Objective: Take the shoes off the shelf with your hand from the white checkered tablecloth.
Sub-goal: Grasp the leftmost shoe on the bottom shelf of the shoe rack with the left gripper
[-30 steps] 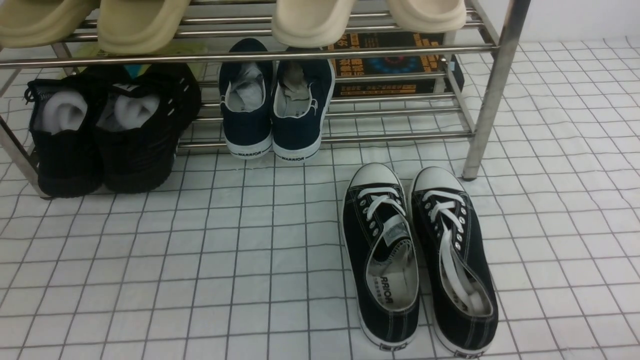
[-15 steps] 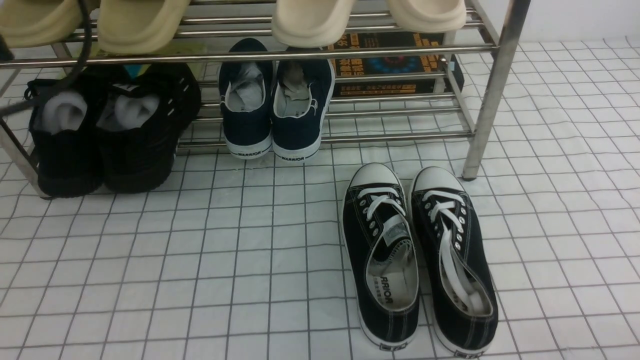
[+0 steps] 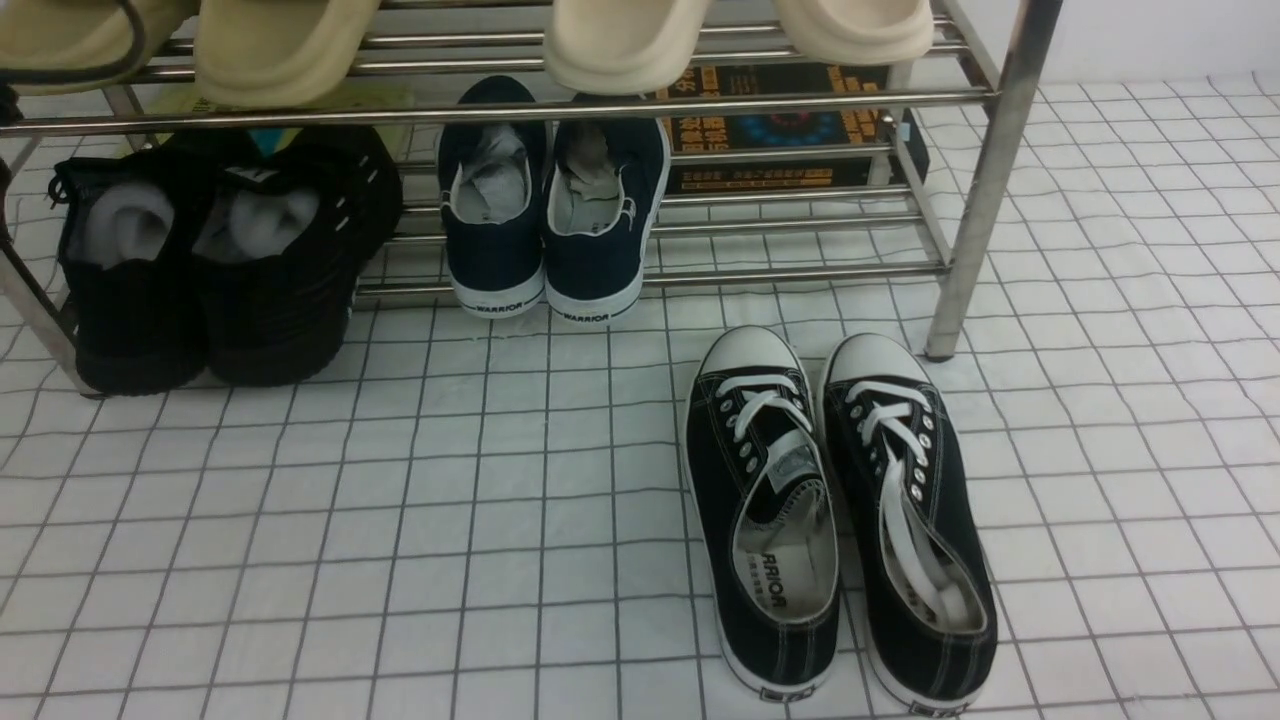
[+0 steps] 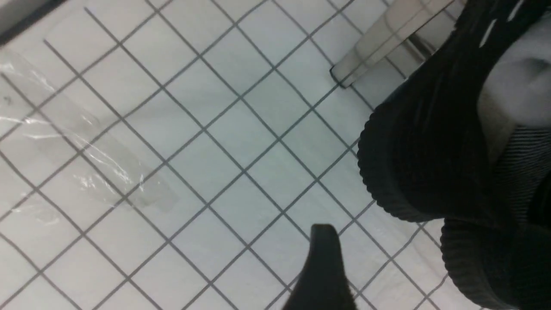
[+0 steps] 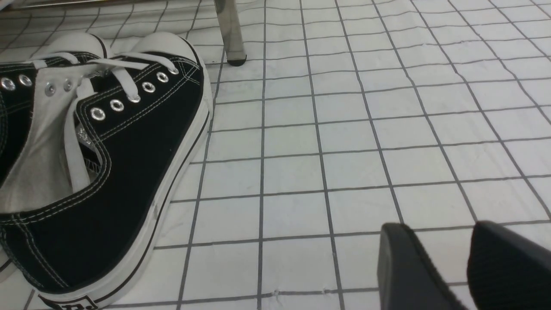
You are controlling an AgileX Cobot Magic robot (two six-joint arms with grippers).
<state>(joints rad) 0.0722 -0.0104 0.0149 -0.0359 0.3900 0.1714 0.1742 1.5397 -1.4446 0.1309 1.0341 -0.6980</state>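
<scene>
**Insp.:** Pos. of the shoes at time of check?

**Me:** The shoes (image 3: 210,270) sat on the shelf (image 3: 700,100), lower tier, left end, heels twd me, the two touching side by side. They were not yet on the white checkered tablecloth (image 3: 400,520). The navy pair (image 3: 545,220) stood beside them on the same tier. The laced canvas pair (image 3: 840,520) lay on the cloth, side by side.

**Insp.:** Pincers?

**Me:** My left pincer (image 4: 323,258) hung just beside the heels, w/ nothing seen in it. Only one finger showed, but the pincer was apart. My right pincer (image 5: 439,232) stood apart and empty, low over the cloth near the canvas pair.

**Insp.:** Handling?

**Me:** I judged them light. The knit uppers looked soft and would prob. fold under a pinch, though the paper stuffing gave some body. The soles were thick, ribbed and likely stiff, so decent friction.

Best hold, in my view, was the heel rim: one finger inside btwn paper and collar, the other outside on the heel back. Risks were the knit slipping, or a toe catching the shelf's bars on the way out.
</scene>
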